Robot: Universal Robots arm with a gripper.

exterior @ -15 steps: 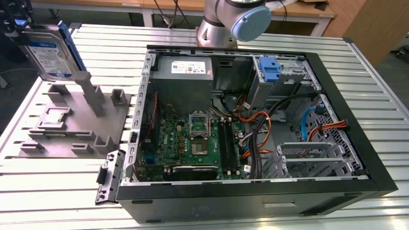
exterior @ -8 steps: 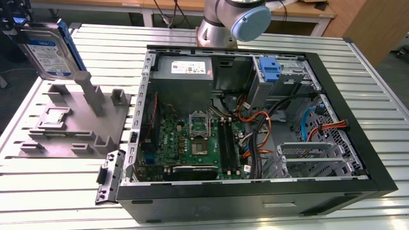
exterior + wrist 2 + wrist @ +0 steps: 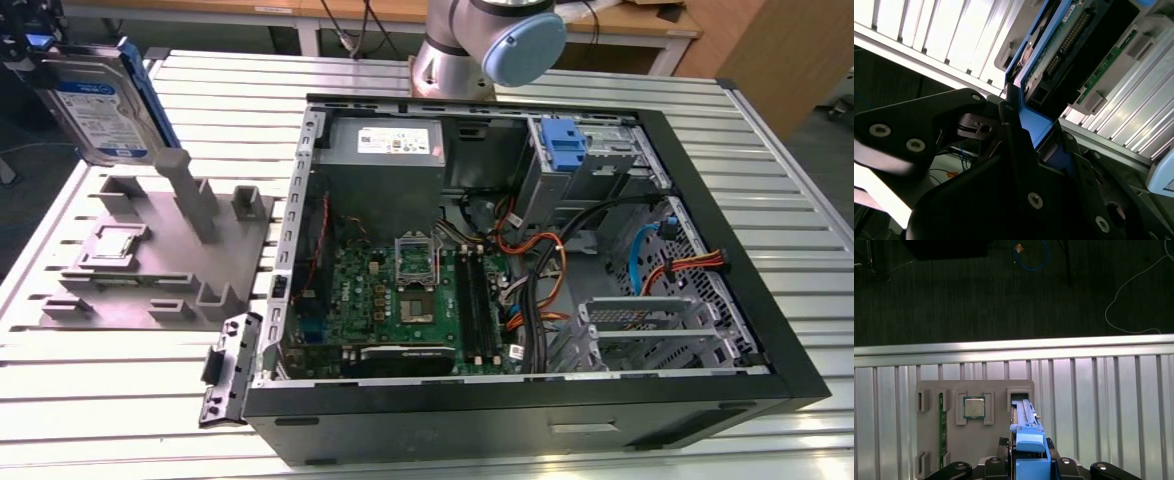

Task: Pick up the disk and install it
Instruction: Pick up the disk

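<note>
- The gripper (image 3: 1031,131) is being seen clamped onto the blue bracket (image 3: 1029,440) of the disk (image 3: 100,95). In the second wrist view the black fingers (image 3: 1011,145) are being pressed against the bracket from both sides.
- The disk is being held upright in the air at the exterior view's left, with its white-and-blue label being turned toward that camera. It is well apart from the computer case (image 3: 534,415).
- In the first wrist view the disk is being shown edge-on, lined up with a rectangular pocket (image 3: 1021,394) of the grey fixture plate (image 3: 160,260). Whether its far end is touching that pocket cannot be told.
- Two other parts are being carried by the fixture plate. A square processor chip (image 3: 974,407) is being cradled in the pocket just beside that one, and a green memory stick (image 3: 942,425) is being held in a long slot on the chip's other side.
- The fixture plate is being borne by the slatted metal table (image 3: 134,410), just beside the case.
- The case is being shown lying open. Housed inside it are a green motherboard (image 3: 400,290), a grey power-supply box (image 3: 387,140), an upright blue carrier (image 3: 567,150), a metal drive cage (image 3: 641,325), and orange and black cables (image 3: 541,270).
</note>
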